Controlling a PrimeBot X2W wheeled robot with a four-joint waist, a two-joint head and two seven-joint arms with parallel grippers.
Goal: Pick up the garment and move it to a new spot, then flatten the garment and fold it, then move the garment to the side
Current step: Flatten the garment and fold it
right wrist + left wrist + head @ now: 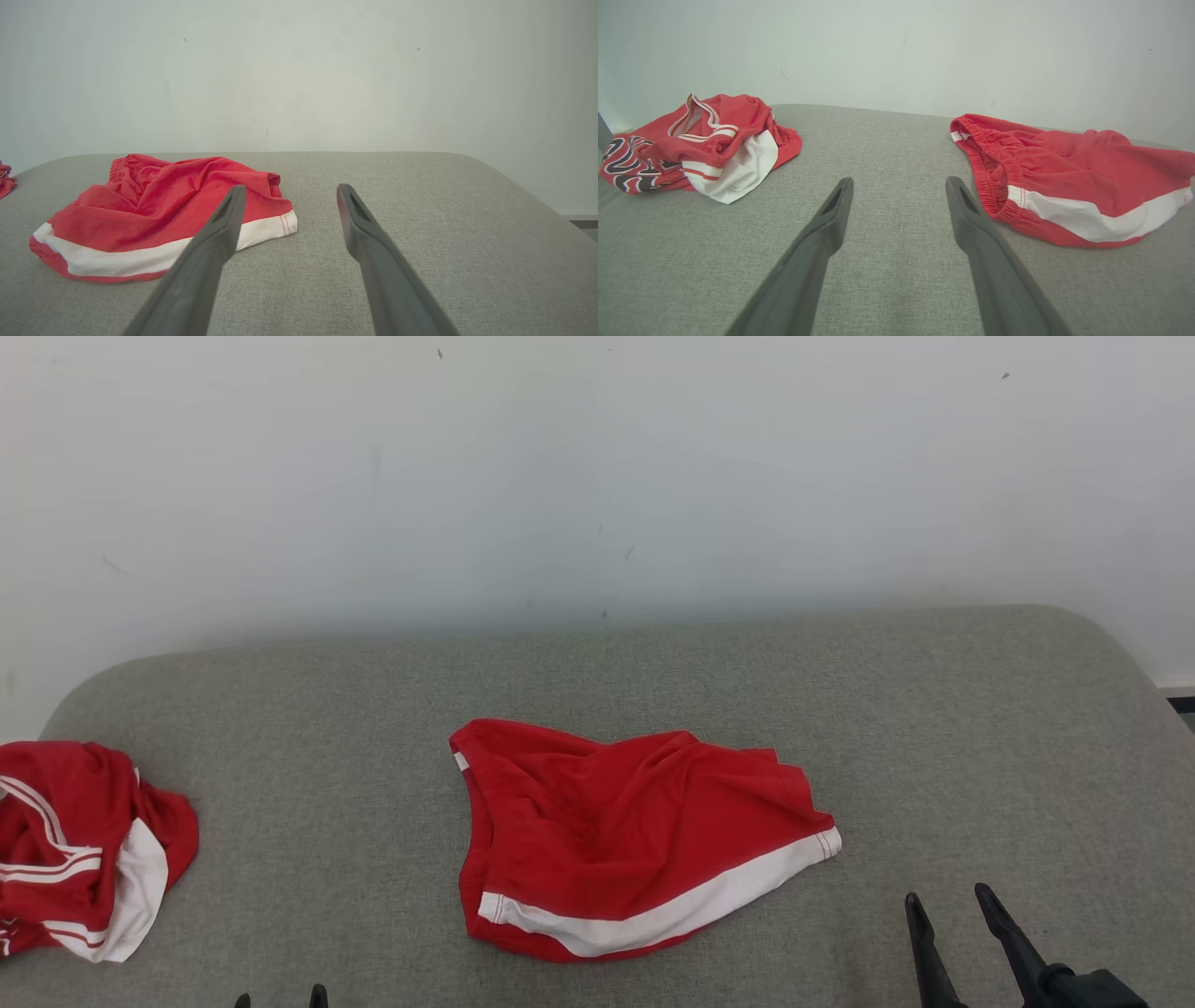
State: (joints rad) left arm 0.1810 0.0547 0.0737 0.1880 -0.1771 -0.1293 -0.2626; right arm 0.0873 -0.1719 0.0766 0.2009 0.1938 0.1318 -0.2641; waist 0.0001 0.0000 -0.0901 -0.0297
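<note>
Left wrist view first: the left gripper [899, 182] sits low over the grey padded surface [887, 140], its 2 dark fingers spread wide, and there is nothing between them but bare upholstery. Just off to the right of it in that view lie the red shorts [1069, 172], with the elastic waistband [994, 163] turned toward the gripper.

Over to the right wrist view: the right gripper [290, 186] is parted just as wide and it too is empty. 1 of its fingers crosses in front of the shorts' hem in that view, though whether it touches cannot be told from there.

The head view settles it. The left gripper [280, 995] barely pokes in at the bottom edge, well clear of the cloth. The right gripper [948, 894] stands at the lower right, tips pointing up, near the hem corner but apart from it.

The red shorts [635, 831] lie rumpled in the middle of the surface, between the 2 grippers. A white band [653, 915] runs along the near hem, and the waistband is at the robot's left.

Far out at the left edge, well apart from the shorts, sits a crumpled red jersey [75, 840] with white trim and dark lettering. Behind everything rises a plain white wall [597, 476].
</note>
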